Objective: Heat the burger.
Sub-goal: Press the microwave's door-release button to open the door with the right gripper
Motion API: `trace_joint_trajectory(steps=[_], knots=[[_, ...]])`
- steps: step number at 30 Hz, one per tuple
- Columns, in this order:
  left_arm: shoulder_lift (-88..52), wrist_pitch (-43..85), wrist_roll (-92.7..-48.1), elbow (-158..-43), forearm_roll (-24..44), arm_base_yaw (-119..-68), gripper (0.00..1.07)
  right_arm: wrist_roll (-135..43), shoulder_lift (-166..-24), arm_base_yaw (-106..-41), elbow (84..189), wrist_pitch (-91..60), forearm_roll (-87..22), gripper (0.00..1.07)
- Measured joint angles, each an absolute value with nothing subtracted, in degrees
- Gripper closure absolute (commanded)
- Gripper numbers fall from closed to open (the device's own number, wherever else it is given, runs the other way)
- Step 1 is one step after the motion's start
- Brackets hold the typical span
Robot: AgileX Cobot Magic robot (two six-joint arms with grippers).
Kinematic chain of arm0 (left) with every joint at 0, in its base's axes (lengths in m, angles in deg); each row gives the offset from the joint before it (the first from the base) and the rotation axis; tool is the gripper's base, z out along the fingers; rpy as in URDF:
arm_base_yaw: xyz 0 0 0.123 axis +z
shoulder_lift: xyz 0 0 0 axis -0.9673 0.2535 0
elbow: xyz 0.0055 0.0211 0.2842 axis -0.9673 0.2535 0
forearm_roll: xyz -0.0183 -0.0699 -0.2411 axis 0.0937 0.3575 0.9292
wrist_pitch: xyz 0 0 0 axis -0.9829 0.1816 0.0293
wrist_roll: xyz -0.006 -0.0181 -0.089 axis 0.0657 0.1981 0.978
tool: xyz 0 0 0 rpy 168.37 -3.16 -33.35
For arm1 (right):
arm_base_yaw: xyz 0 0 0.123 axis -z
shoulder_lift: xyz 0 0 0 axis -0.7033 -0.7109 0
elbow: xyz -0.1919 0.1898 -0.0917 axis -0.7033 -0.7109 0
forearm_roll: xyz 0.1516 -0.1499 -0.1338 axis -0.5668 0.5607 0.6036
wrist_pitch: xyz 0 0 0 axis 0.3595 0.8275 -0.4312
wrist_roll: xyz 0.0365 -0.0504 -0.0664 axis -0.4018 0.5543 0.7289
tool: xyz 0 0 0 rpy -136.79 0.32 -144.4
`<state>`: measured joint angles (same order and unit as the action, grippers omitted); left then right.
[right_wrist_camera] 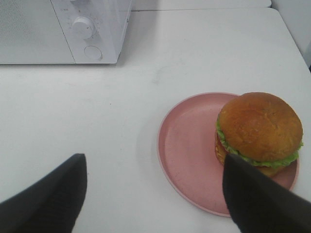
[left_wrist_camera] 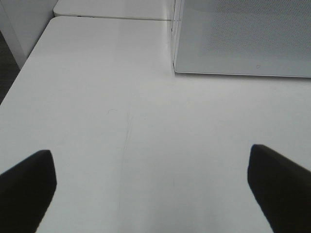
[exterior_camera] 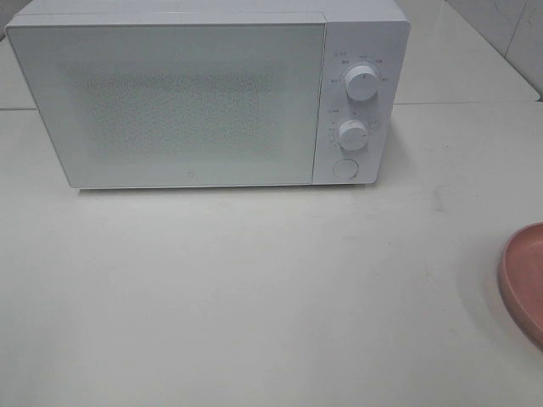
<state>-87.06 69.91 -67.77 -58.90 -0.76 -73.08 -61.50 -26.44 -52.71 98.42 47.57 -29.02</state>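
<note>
White table (exterior_camera: 254, 280): matt top, rounded corners, one faint hairline scratch (left_wrist_camera: 127, 131) and a small grey smudge (exterior_camera: 439, 197). A second white table (exterior_camera: 462, 59) abuts its far edge, with the seam visible. Pale tiled wall (exterior_camera: 519, 25) behind, far right. Dark floor (left_wrist_camera: 5, 68) beside the left edge. Lighting even, shadows soft.

All three pictures are brightly and evenly lit, and the white table (exterior_camera: 254, 297) is washed out to a pale cream. A thin soft shadow is seen under the front of the microwave (exterior_camera: 187, 102), and its door is shown hazy and grainy. The burger (right_wrist_camera: 258, 127), just ahead of the right claw (right_wrist_camera: 154, 162), is shown sharp, with a dull shine on its bun. A faint shadow is cast beside the pink plate (right_wrist_camera: 184, 145). The dark fingers (right_wrist_camera: 43, 199) of this claw and of the left claw (left_wrist_camera: 150, 151) are blurred at their edges.
</note>
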Motion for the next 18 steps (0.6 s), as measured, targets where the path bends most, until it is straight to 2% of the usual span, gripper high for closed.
trace_joint_trajectory(steps=[18], knots=[[-87.06,69.91,-67.77,-58.9,-0.76,-73.08,0.07,-61.5,-39.05,-52.71,98.93,36.46,-29.65,0.32]])
